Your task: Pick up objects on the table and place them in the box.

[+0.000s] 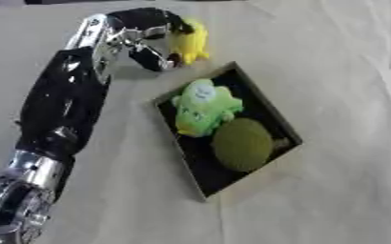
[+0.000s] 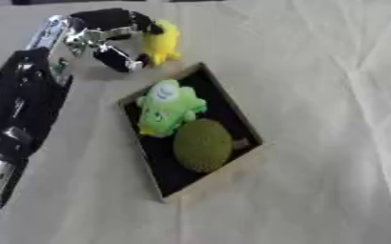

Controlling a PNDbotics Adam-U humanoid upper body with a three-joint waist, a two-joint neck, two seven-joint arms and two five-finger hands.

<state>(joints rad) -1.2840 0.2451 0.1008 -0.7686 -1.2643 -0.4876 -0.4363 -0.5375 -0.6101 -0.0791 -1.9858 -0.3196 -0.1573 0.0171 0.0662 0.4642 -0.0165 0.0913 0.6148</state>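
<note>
Yellow soft plush toy (image 1: 190, 44) at open left robot hand (image 1: 145, 40), just beyond shallow black-lined box (image 1: 275, 118) on tabletop; carry it over box's empty near end before releasing.

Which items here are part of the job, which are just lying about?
Job: yellow toy at left hand; box; green toy and olive ball inside it.
Lying about: only the cloth covering the table.

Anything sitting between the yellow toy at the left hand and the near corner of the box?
Nothing: the left eye view shows only a short strip of bare cloth between the yellow toy, at the open left hand, and the box corner.
</note>
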